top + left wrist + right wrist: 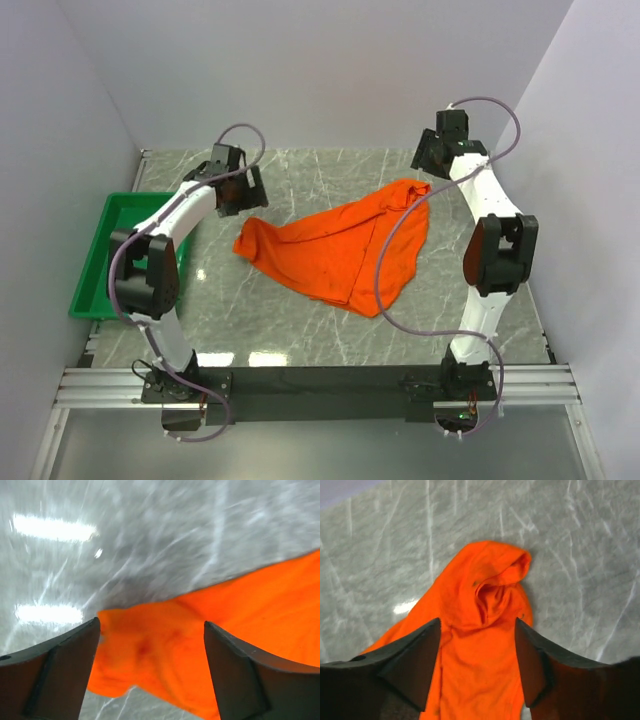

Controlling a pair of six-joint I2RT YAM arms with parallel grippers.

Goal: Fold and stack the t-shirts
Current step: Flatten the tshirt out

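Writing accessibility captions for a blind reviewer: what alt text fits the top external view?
A crumpled, unfolded orange t-shirt lies on the grey marbled table, the left pincer and right pincer near its opposite ends. A green bin sits at the left edge.

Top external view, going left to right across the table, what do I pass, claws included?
green bin → left claw → orange t-shirt → right claw
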